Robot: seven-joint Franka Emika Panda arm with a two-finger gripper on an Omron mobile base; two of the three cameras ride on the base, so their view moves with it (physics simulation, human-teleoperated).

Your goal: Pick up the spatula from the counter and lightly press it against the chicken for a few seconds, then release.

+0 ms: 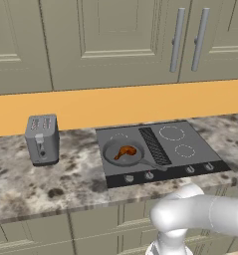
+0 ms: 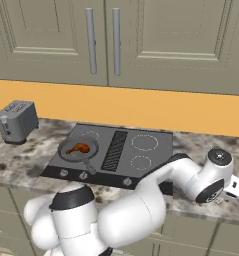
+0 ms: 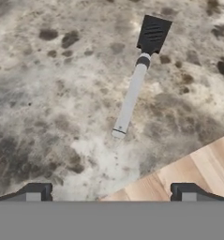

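Spatula [image 3: 134, 89] lies flat on counter [image 3: 48, 93] nr its edge, just ahead of tool [image 3: 111, 192]; jaws wide apart, empty. Prob light, stiff, smooth handle, may slip. Pinch mid-handle.

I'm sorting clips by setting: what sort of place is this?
A rendered kitchen: a cooktop with chicken in a pan, a toaster on a stone counter, and cabinets above.

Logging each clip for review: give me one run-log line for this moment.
phase: pre-grasp | jaws: open, short of spatula | spatula: flat on counter, untouched | chicken: in pan on stove
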